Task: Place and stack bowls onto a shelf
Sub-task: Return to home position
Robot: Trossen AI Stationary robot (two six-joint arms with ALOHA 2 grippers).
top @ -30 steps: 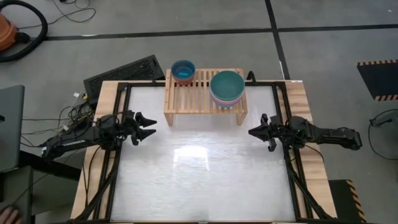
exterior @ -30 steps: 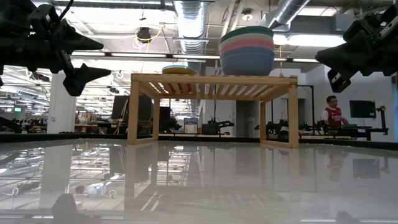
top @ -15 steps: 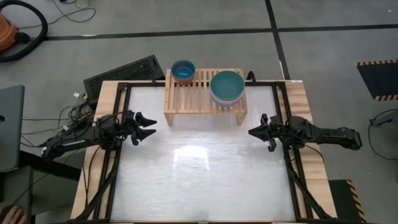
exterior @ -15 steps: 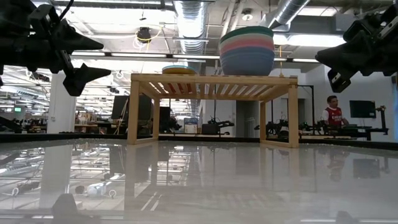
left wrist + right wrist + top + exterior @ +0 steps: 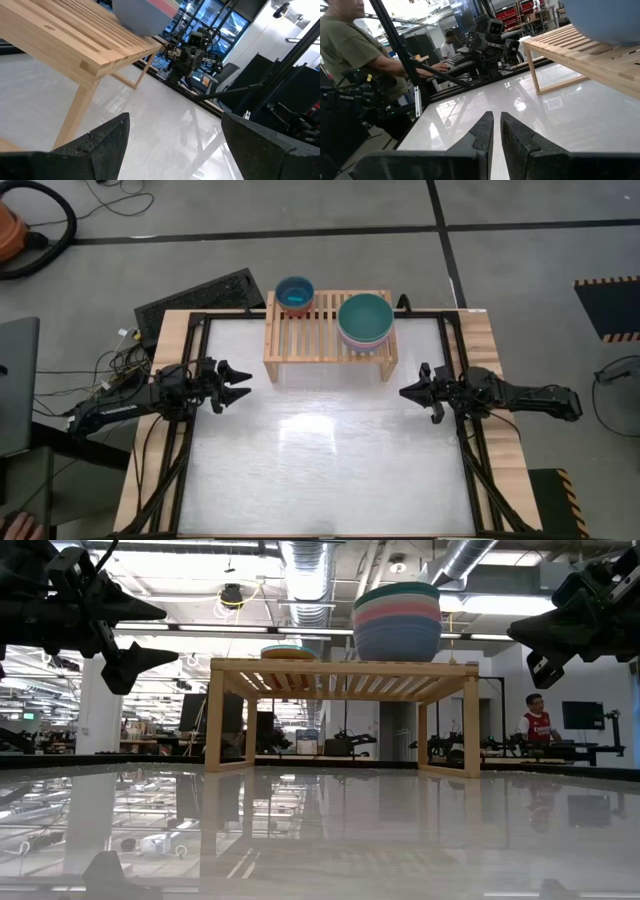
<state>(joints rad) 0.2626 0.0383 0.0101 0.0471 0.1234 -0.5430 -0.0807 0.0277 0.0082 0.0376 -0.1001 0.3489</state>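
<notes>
The light-wood shelf (image 5: 328, 332) stands on its side legs at the table's far edge. On its slats rest two stacks. The large bowls (image 5: 397, 620) are nested with dark teal (image 5: 365, 315) on top, then cream, pink and slate blue lowest. The small bowls (image 5: 295, 293), cyan on top, sit at the shelf's far-left corner; orange-red and yellow show beneath. My left gripper (image 5: 240, 385) hovers open over the table's left side, holding nothing. My right gripper (image 5: 405, 392) hovers shut over the right side, holding nothing. The wrist views show the slate blue bowl (image 5: 140, 15) (image 5: 605, 20) on the shelf.
A glossy white tabletop (image 5: 320, 460) lies bare between the arms and toward the near edge. A black keyboard (image 5: 200, 295) lies beyond the far-left corner. A person (image 5: 355, 50) stands past the table's left side, and another person (image 5: 537, 720) is far back in the room.
</notes>
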